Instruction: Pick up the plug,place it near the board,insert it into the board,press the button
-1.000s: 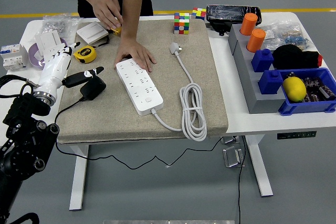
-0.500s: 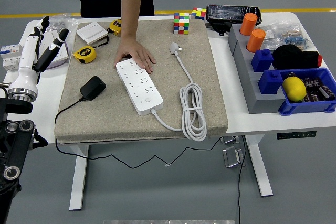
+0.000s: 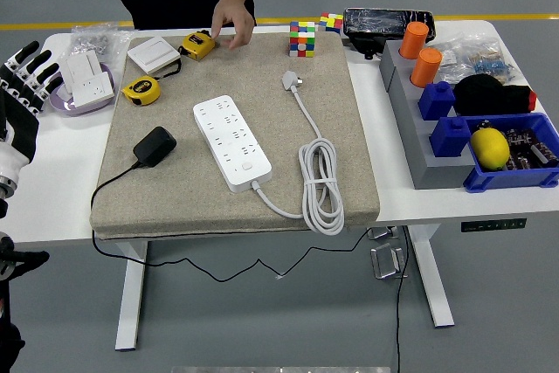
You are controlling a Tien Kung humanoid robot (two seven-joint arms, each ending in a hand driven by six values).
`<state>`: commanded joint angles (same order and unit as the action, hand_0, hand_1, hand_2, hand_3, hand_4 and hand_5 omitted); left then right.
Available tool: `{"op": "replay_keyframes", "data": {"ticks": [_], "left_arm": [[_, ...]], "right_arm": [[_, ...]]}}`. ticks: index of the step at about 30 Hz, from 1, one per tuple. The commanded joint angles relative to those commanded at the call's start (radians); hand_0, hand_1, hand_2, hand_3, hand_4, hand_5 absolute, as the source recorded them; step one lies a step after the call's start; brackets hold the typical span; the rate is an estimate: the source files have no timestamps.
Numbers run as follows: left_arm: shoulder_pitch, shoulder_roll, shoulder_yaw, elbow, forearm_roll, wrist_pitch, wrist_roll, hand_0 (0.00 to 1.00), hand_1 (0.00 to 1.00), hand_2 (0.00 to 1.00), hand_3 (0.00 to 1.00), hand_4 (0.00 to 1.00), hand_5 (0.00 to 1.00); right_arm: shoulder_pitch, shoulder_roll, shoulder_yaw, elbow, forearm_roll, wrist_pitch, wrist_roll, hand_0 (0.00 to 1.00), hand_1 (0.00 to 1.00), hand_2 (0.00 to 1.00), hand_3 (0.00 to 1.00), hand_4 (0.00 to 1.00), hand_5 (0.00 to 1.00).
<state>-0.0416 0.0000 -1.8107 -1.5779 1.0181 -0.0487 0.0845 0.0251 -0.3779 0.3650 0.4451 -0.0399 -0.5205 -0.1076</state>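
We saw the robot's left hand (image 3: 22, 85) raised at the far left edge of the table, fingers spread and holding nothing; the right arm was out of view. The black plug adapter (image 3: 155, 145) lay on the beige mat (image 3: 341, 141), its thin black cable trailing off the mat's near left edge and hanging below the table. The white power strip (image 3: 232, 141) lay diagonally at the mat's centre, well apart from the adapter, with its own white cord coiled to the right and its white plug (image 3: 291, 81) resting beyond it. At the far side, a person's hand (image 3: 232, 20) hovered just beside a yellow tape measure (image 3: 197, 45). A second yellow tape measure (image 3: 141, 90) sat near the mat's left edge.
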Motion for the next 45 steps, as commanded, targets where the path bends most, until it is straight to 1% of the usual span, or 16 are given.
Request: {"op": "replay_keyframes", "data": {"ticks": [4, 5, 10, 11, 14, 19, 23, 28, 29, 33, 34, 35, 37, 40, 41, 45], "left_arm": [[0.027, 0.0, 0.003, -0.008, -0.165, 0.009, -0.001, 0.782, 0.816, 0.799, 0.805, 0.998, 0.998], [0.031, 0.0, 0.006, -0.011, -0.165, 0.01, -0.001, 0.787, 0.817, 0.804, 0.804, 0.998, 0.998], [0.04, 0.0, 0.025, -0.014, -0.026, 0.01, -0.005, 0.787, 0.817, 0.804, 0.804, 0.998, 0.998], [0.04, 0.0, 0.028, -0.013, -0.005, 0.01, -0.006, 0.819, 0.836, 0.818, 0.805, 0.998, 0.998], [0.036, 0.0, 0.046, -0.012, 0.082, 0.012, -0.009, 0.819, 0.836, 0.818, 0.805, 0.998, 0.998], [0.026, 0.0, 0.079, 0.004, 0.261, 0.029, -0.021, 0.845, 0.854, 0.833, 0.81, 0.998, 0.998], [0.011, 0.0, 0.104, 0.022, 0.41, 0.054, -0.045, 0.841, 0.858, 0.849, 0.824, 0.998, 0.998], [-0.009, 0.0, 0.131, 0.052, 0.576, 0.09, -0.079, 0.841, 0.858, 0.849, 0.824, 0.998, 0.998], [-0.011, 0.0, 0.132, 0.057, 0.582, 0.092, -0.081, 0.842, 0.857, 0.847, 0.825, 0.998, 0.998], [-0.022, 0.0, 0.147, 0.096, 0.675, 0.143, -0.121, 0.842, 0.857, 0.847, 0.825, 0.998, 0.998], [-0.023, 0.0, 0.153, 0.106, 0.699, 0.166, -0.138, 0.842, 0.857, 0.847, 0.825, 0.998, 0.998], [-0.023, 0.0, 0.158, 0.112, 0.728, 0.187, -0.152, 0.833, 0.838, 0.797, 0.784, 0.998, 0.998], [-0.023, 0.0, 0.168, 0.117, 0.772, 0.209, -0.17, 0.833, 0.838, 0.797, 0.784, 0.998, 0.998], [-0.02, 0.0, 0.174, 0.121, 0.81, 0.214, -0.178, 0.833, 0.838, 0.797, 0.784, 0.998, 0.998], [-0.02, 0.0, 0.17, 0.124, 0.82, 0.215, -0.177, 0.833, 0.834, 0.789, 0.768, 0.998, 0.998], [-0.016, 0.0, 0.163, 0.127, 0.835, 0.215, -0.174, 0.833, 0.834, 0.789, 0.768, 0.998, 0.998]], "right_arm": [[-0.001, 0.01, -0.037, -0.013, 0.028, -0.011, 0.033, 0.825, 0.815, 0.794, 0.826, 0.998, 0.998], [-0.001, 0.012, -0.04, -0.013, 0.032, -0.017, 0.044, 0.925, 0.878, 0.839, 0.837, 0.998, 0.998], [0.007, 0.018, -0.073, -0.014, 0.03, -0.061, 0.092, 0.925, 0.878, 0.839, 0.837, 0.998, 0.998], [0.009, 0.019, -0.08, -0.014, 0.026, -0.07, 0.098, 0.998, 0.942, 0.892, 0.888, 0.998, 0.998], [0.021, 0.021, -0.122, -0.017, 0.0, -0.125, 0.126, 0.998, 0.942, 0.892, 0.888, 0.998, 0.998], [0.046, 0.027, -0.205, -0.024, -0.073, -0.125, 0.18, 0.998, 0.96, 0.906, 0.903, 0.998, 0.998], [0.057, 0.024, -0.253, -0.026, -0.124, -0.125, 0.18, 0.998, 0.963, 0.912, 0.909, 0.998, 0.998], [0.058, 0.013, -0.247, -0.027, -0.121, -0.125, 0.178, 0.998, 0.963, 0.912, 0.909, 0.998, 0.998], [0.057, 0.011, -0.241, -0.027, -0.117, -0.125, 0.174, 0.983, 0.919, 0.88, 0.871, 0.998, 0.998], [0.057, 0.008, -0.224, -0.028, -0.111, -0.125, 0.118, 0.983, 0.919, 0.88, 0.871, 0.998, 0.998], [0.061, 0.01, -0.229, -0.032, -0.135, -0.125, 0.082, 0.983, 0.919, 0.88, 0.871, 0.998, 0.998], [0.064, 0.011, -0.233, -0.036, -0.159, -0.122, 0.037, 0.888, 0.849, 0.806, 0.809, 0.998, 0.998], [0.068, 0.01, -0.215, -0.037, -0.181, -0.089, -0.029, 0.888, 0.849, 0.806, 0.809, 0.998, 0.998], [0.076, 0.005, -0.203, -0.035, -0.194, -0.021, -0.09, 0.888, 0.849, 0.806, 0.809, 0.998, 0.998], [0.08, 0.004, -0.201, -0.036, -0.185, -0.007, -0.093, 0.816, 0.773, 0.748, 0.763, 0.998, 0.998], [0.086, 0.003, -0.184, -0.038, -0.171, 0.018, -0.1, 0.816, 0.773, 0.748, 0.763, 0.998, 0.998]]}}
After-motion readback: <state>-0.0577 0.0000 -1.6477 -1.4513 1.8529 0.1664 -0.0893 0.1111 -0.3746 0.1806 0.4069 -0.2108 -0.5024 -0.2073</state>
